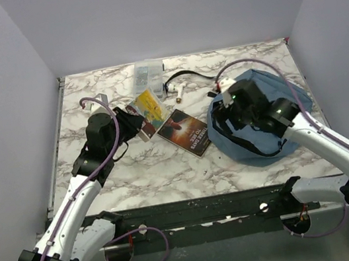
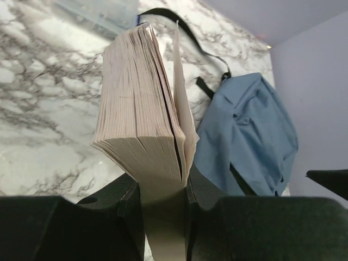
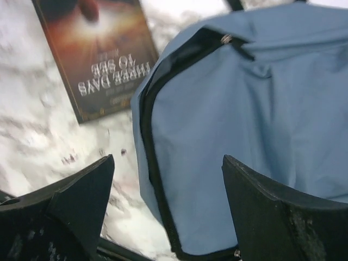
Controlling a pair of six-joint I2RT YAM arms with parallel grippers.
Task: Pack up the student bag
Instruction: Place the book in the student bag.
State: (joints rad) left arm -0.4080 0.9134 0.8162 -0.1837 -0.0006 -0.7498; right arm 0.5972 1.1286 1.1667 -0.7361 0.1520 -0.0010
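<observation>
The student bag (image 1: 265, 130) is a dusty-blue backpack lying flat at the right, with its black zip edge facing left. It also shows in the left wrist view (image 2: 247, 141) and the right wrist view (image 3: 250, 109). My right gripper (image 1: 225, 120) is open and empty, hovering over the bag's left zip edge (image 3: 168, 190). My left gripper (image 1: 138, 122) is shut on a thick paperback with a yellow cover (image 1: 147, 107). It holds the book by its edge, pages fanned (image 2: 142, 109), above the table left of the bag.
A dark book titled "Three Days to See" (image 1: 185, 132) lies between the grippers, also seen in the right wrist view (image 3: 98, 54). A clear plastic box (image 1: 148, 73), a small white item (image 1: 178, 90) and a black strap (image 1: 184, 74) lie at the back.
</observation>
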